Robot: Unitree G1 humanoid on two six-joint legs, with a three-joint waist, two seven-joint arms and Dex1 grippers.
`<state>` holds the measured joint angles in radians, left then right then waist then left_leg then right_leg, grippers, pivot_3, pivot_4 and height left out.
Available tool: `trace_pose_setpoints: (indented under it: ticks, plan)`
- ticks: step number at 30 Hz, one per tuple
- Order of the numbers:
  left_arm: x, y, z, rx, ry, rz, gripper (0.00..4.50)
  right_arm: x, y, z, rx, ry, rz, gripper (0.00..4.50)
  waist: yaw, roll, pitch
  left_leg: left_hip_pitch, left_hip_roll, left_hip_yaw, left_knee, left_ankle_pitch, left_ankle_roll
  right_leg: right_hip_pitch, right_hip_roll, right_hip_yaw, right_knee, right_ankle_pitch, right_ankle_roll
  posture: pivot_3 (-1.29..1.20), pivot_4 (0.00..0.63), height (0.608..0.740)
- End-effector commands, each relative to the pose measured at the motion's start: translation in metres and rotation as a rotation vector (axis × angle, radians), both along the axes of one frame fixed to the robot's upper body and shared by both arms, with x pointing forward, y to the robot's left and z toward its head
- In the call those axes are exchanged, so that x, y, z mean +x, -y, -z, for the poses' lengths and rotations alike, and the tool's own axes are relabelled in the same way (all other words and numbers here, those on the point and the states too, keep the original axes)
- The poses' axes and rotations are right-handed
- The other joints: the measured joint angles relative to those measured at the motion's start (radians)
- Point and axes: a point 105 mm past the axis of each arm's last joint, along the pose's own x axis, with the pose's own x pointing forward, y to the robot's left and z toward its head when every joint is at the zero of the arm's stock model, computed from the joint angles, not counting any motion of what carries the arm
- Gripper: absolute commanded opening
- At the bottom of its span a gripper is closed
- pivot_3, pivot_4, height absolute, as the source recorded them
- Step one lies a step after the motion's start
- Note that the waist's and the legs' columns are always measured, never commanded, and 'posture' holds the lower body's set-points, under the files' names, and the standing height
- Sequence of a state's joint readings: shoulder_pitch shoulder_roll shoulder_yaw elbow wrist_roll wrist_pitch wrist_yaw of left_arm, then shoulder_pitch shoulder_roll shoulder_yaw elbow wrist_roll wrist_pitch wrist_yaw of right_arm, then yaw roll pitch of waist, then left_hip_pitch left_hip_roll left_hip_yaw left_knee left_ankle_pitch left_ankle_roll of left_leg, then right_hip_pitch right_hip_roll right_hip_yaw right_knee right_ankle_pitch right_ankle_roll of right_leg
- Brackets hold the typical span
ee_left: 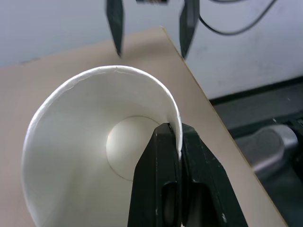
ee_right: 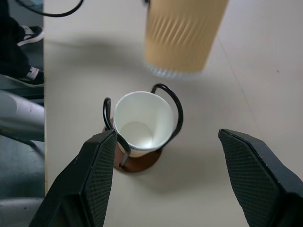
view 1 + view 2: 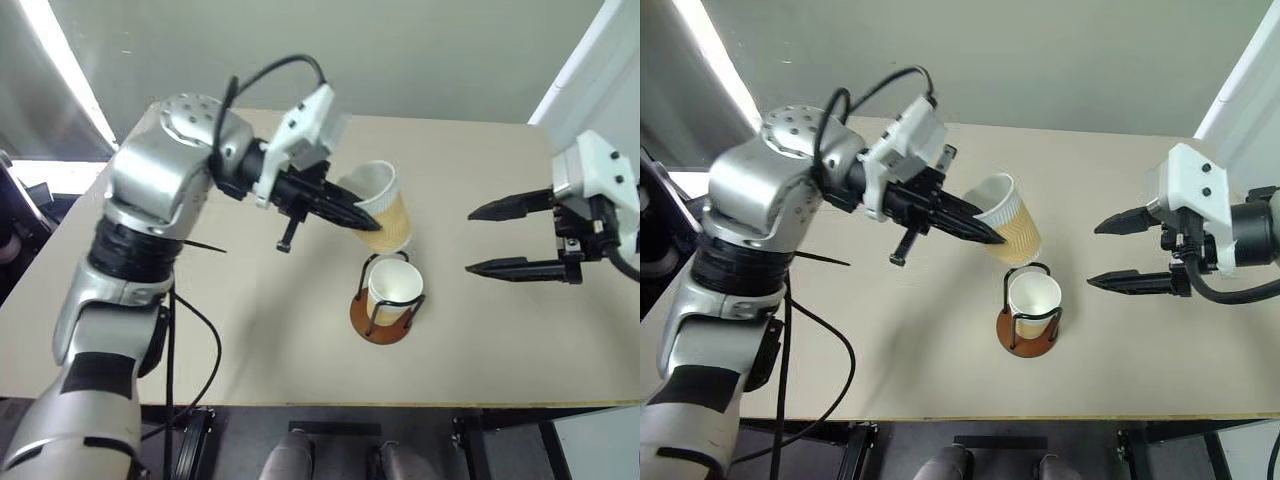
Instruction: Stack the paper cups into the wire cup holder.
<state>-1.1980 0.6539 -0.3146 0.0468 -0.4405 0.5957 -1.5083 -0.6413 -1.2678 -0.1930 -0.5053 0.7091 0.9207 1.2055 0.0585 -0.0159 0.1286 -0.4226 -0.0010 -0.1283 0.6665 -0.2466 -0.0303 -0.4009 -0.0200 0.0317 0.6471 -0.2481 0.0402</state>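
Left claw (image 3: pixel 368 222) pinches a tilted paper cup's (image 3: pixel 385 205) rim, hiding it partly; right claw (image 3: pixel 482 240) gapes empty.

Lifted paper cup (image 2: pixel 182 35) top cut off.

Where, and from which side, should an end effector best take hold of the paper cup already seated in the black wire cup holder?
Probably at the rolled white rim of the tan paper cup seated upright in the black wire holder with the reddish-brown disc base, coming from above, one finger inside. Wire loops rise around its wall, blocking a side pinch, while the open mouth faces up unobstructed.
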Motion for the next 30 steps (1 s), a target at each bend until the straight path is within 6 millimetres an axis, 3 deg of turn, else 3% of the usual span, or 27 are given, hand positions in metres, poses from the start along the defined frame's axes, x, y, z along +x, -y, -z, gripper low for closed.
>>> trace_pose_setpoints:
  ticks: [1,12,30]
  plan:
    - [0.000,0.005,-0.003,0.025,0.071,0.042,0.04,-0.007,0.002,-0.012,0.006,0.058,0.017,3.49,0.000,0.000,0.000,0.000,0.000,0.000,0.000,0.000,0.000,0.000,0.000,0.000,0.000,0.000,0.000,0.00,0.150,0.740]
    - [-0.007,0.029,0.003,0.027,0.023,0.140,0.04,-0.016,-0.001,-0.026,0.020,0.097,0.020,3.49,0.004,0.000,0.000,-0.003,-0.001,0.001,0.004,-0.001,0.002,0.000,0.000,0.001,0.000,0.000,0.005,0.00,0.150,0.740]
    - [-0.004,0.027,0.040,0.156,0.047,0.147,0.04,-0.013,-0.007,-0.039,0.031,0.153,-0.001,3.49,0.007,0.001,0.000,-0.006,-0.001,0.001,0.012,-0.004,0.006,0.000,0.000,0.001,0.000,0.001,0.008,0.00,0.150,0.740]
